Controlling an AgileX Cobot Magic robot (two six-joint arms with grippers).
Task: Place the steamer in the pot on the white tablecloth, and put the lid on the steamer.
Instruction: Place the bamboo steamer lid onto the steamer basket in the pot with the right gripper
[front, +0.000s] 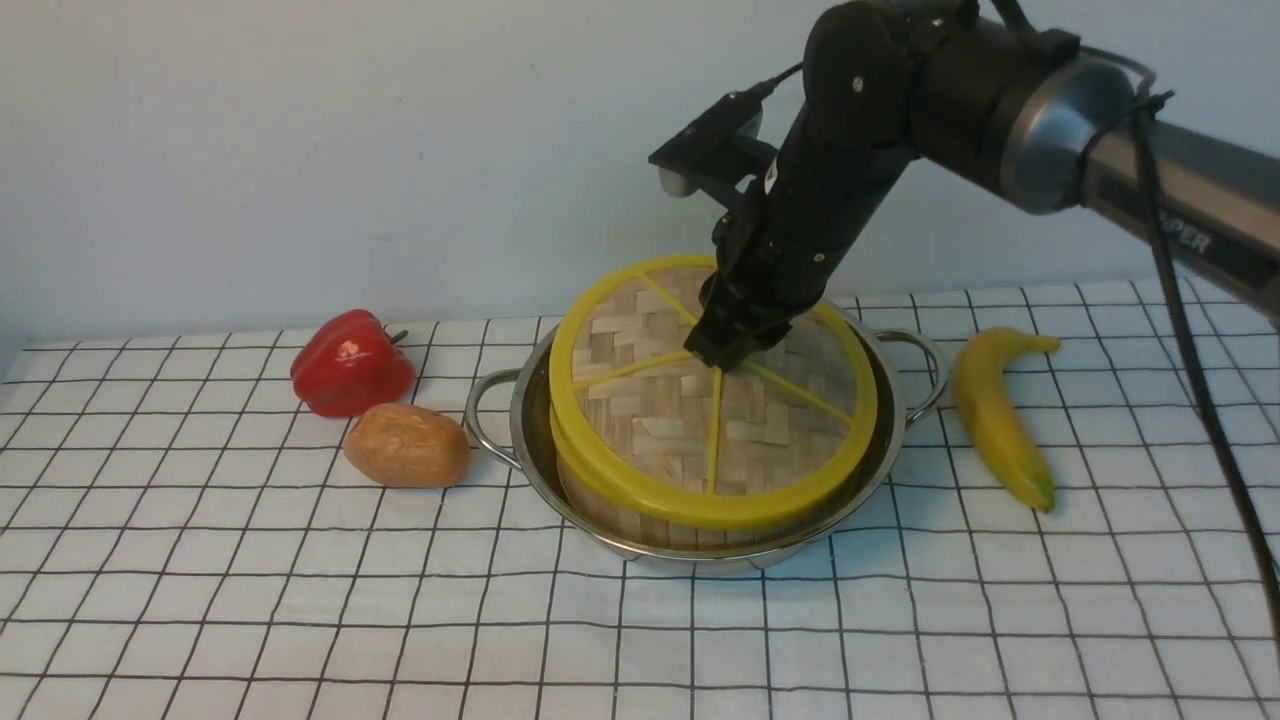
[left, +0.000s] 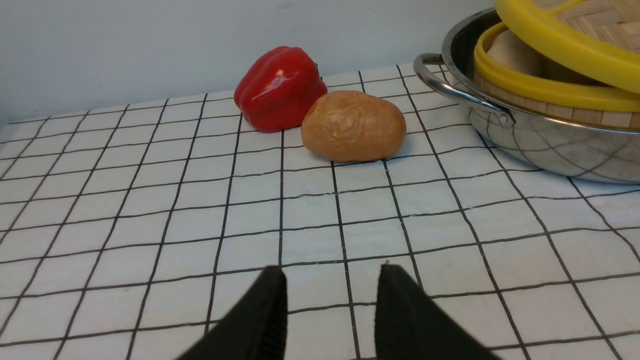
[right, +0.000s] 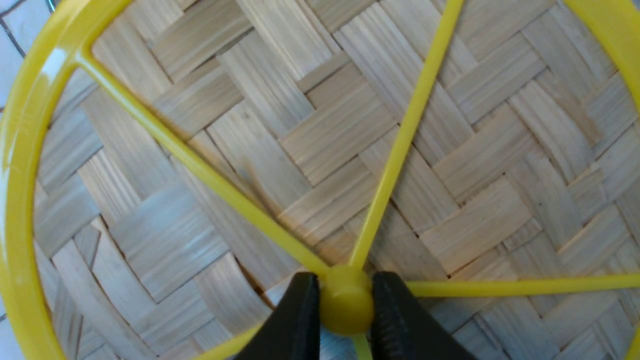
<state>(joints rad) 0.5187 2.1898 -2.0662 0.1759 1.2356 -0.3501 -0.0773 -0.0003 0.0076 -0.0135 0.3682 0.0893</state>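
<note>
The shiny pot (front: 497, 432) stands on the white tablecloth (front: 300, 600) with the steamer (front: 620, 515) inside it. The woven lid (front: 690, 430) lies tilted over the steamer. In the left wrist view a gap shows between the lid (left: 560, 40) and the steamer rim (left: 540, 90), above the pot (left: 550, 145). My right gripper (front: 722, 355) reaches down from above and is shut on the lid's yellow centre knob (right: 346, 305). The right gripper (right: 345, 280) has a finger on either side of the knob. My left gripper (left: 332, 272) is open over bare cloth, left of the pot.
A red bell pepper (front: 350, 362) and a brown bread roll (front: 407, 445) lie just left of the pot's handle. A banana (front: 995, 412) lies to the pot's right. A pale wall runs behind the table.
</note>
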